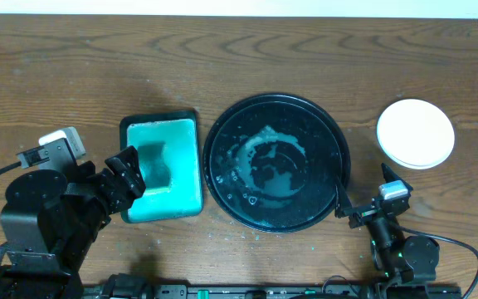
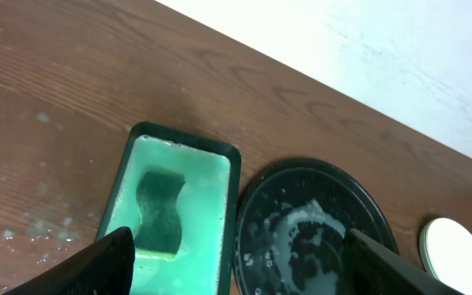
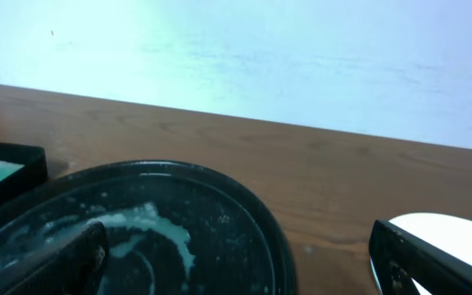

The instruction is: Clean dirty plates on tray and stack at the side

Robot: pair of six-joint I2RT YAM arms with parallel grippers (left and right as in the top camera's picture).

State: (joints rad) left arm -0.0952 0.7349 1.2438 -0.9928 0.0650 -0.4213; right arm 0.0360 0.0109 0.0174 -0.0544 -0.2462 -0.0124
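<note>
Dark wood-grain table (image 1: 73, 66) under the smeared black tray (image 1: 226, 199), pale wall (image 3: 301, 57) behind.

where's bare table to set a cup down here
Bare wood runs along the far edge behind sponge tray and black tray, widest far left. The middle is crowded: the trays nearly touch, and the strip before the plate stack is narrow.

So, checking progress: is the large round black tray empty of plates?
Empty: the black tray holds only foamy smears; round white plates sit outside it.
</note>
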